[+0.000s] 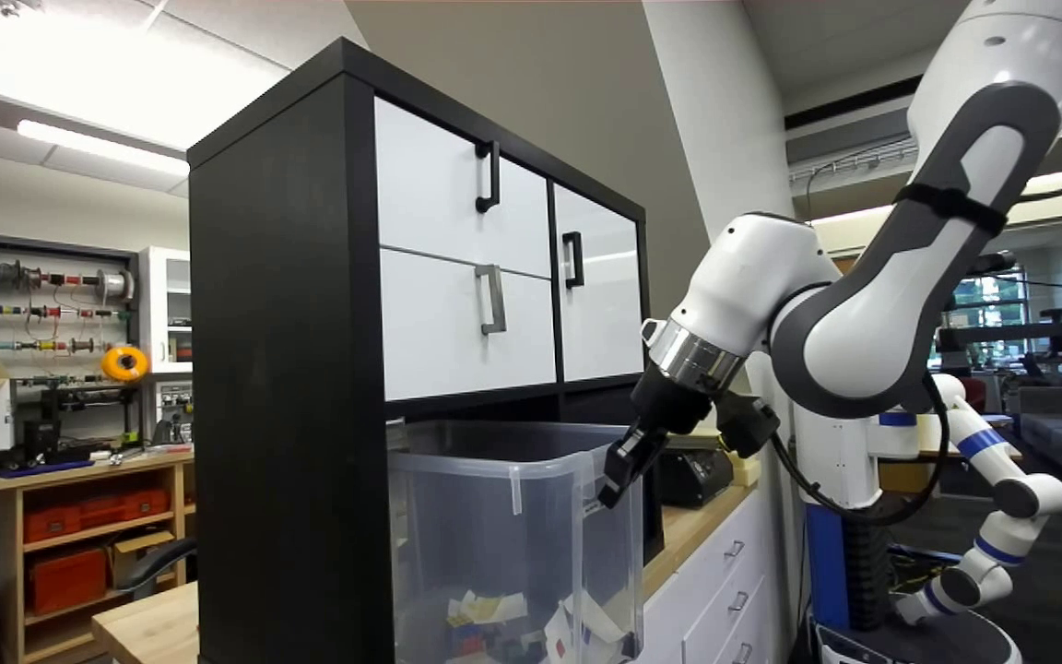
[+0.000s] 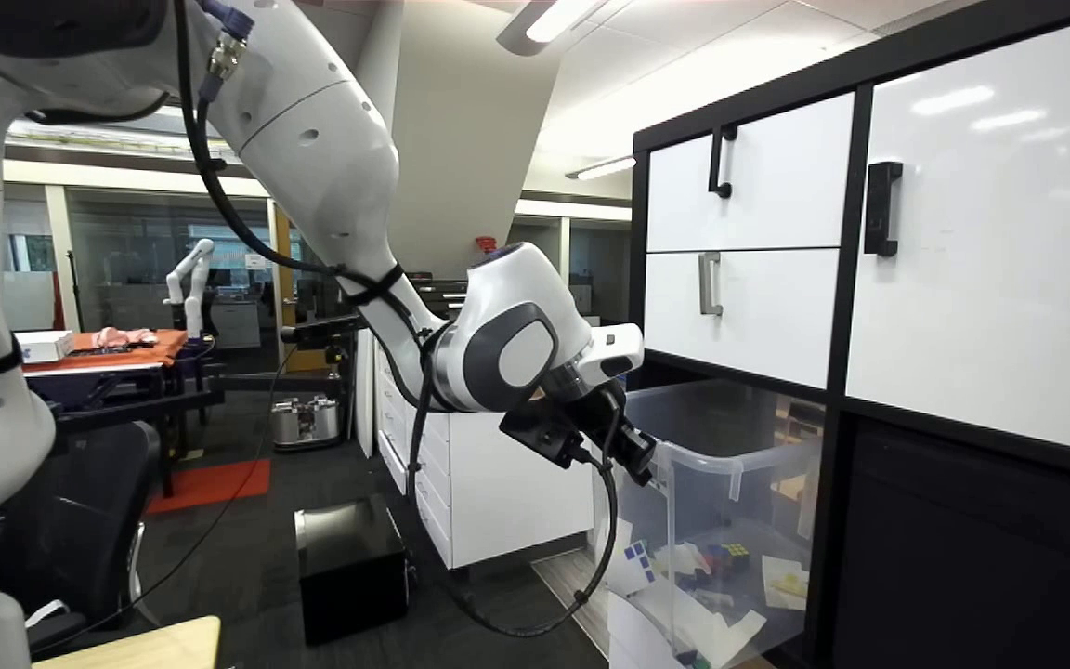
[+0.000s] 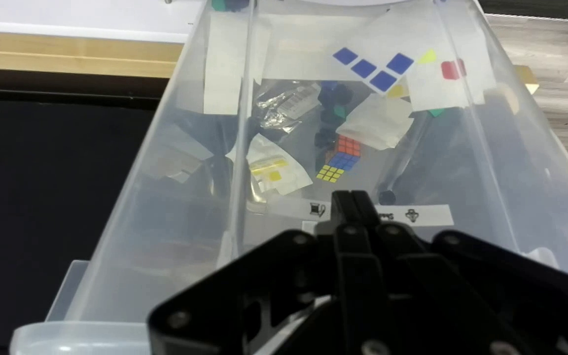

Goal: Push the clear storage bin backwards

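The clear storage bin shows in both exterior views (image 1: 485, 526) (image 2: 749, 492), set partly under the drawers inside the black cabinet frame and sticking out at its front. Small items, such as papers and cubes, show through its walls. In the wrist view the bin (image 3: 151, 236) fills the middle, with a white label on its wall. My gripper (image 1: 612, 489) has its fingertips together with nothing between them. In both exterior views it (image 2: 646, 469) points down at the bin's outer wall, just below the rim. In the wrist view the fingertips (image 3: 354, 195) overlap the label; I cannot tell if they touch.
The black cabinet (image 1: 273, 369) with white drawers (image 2: 749, 307) stands around and above the bin. A wooden counter (image 1: 702, 527) holding a black device (image 1: 692, 475) lies beyond. A black box (image 2: 349, 567) stands on the floor. A loose cable (image 2: 605, 520) hangs from the wrist.
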Motion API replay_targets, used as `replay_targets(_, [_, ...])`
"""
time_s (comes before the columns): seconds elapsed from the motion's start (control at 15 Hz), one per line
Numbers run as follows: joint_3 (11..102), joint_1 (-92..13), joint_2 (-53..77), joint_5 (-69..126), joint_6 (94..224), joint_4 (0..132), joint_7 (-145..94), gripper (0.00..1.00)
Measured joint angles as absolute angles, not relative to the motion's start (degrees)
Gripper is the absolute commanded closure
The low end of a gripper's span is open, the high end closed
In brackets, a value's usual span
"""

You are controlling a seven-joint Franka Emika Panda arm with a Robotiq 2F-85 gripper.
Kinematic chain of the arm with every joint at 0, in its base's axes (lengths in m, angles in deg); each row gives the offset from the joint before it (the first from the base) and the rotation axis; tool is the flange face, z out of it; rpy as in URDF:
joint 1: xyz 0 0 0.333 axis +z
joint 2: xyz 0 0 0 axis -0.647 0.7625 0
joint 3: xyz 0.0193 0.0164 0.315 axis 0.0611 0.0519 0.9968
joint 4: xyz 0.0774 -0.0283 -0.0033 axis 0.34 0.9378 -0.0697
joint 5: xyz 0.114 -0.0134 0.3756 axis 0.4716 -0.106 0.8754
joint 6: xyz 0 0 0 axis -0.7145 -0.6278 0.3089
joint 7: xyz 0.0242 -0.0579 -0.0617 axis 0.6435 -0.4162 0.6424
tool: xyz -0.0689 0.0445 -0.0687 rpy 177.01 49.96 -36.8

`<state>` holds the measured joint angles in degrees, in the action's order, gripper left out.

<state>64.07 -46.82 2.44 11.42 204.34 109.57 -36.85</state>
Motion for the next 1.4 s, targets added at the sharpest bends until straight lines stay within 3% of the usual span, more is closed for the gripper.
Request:
replay_targets(1.33, [50.1, -30.6, 18.6, 9.2, 204.1, 88.3, -39.5, 1.0])
replay_targets(1.4, [49.6, -30.3, 18.7, 9.2, 204.1, 88.2, -39.5, 0.74])
